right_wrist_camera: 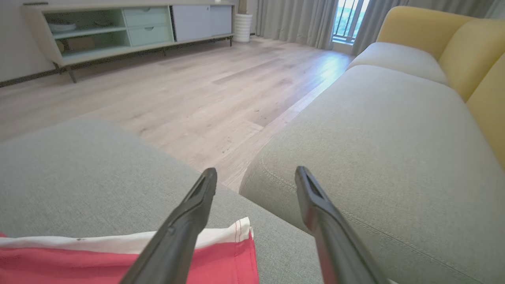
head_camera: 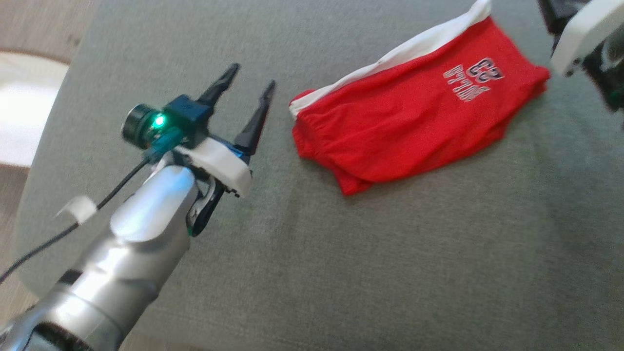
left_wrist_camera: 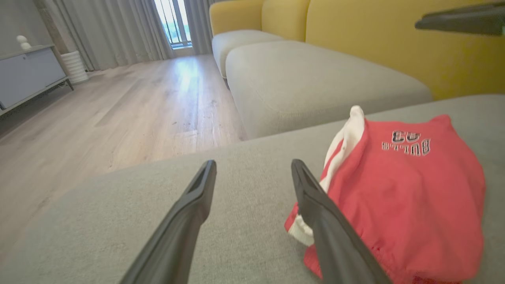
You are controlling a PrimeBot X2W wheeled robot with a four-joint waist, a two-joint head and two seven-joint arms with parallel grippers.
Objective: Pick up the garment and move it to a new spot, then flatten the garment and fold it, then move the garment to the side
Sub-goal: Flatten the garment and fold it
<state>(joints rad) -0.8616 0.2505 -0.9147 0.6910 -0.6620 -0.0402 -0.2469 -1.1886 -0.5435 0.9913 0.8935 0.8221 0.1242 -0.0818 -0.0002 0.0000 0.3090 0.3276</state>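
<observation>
The garment (head_camera: 414, 112), red shorts with a white side stripe and a printed logo, lies folded on the grey cushion (head_camera: 341, 273). My left gripper (head_camera: 253, 90) hovers open just to its left, nothing between the fingers. In the left wrist view the garment (left_wrist_camera: 406, 197) lies right of my open left gripper (left_wrist_camera: 254, 167), partly behind the right finger. My right gripper's white housing (head_camera: 585, 34) shows at the top right corner, by the shorts' far end. In the right wrist view the right gripper (right_wrist_camera: 256, 173) is open above the garment's white-edged corner (right_wrist_camera: 221, 244).
A second grey seat cushion (right_wrist_camera: 375, 130) with yellow backrests (left_wrist_camera: 375, 35) lies beyond a narrow gap. Wooden floor (right_wrist_camera: 177, 90) surrounds the cushion, with a low sideboard (right_wrist_camera: 118, 27) and curtains at the far wall. A pale round object (head_camera: 24, 112) sits off the left edge.
</observation>
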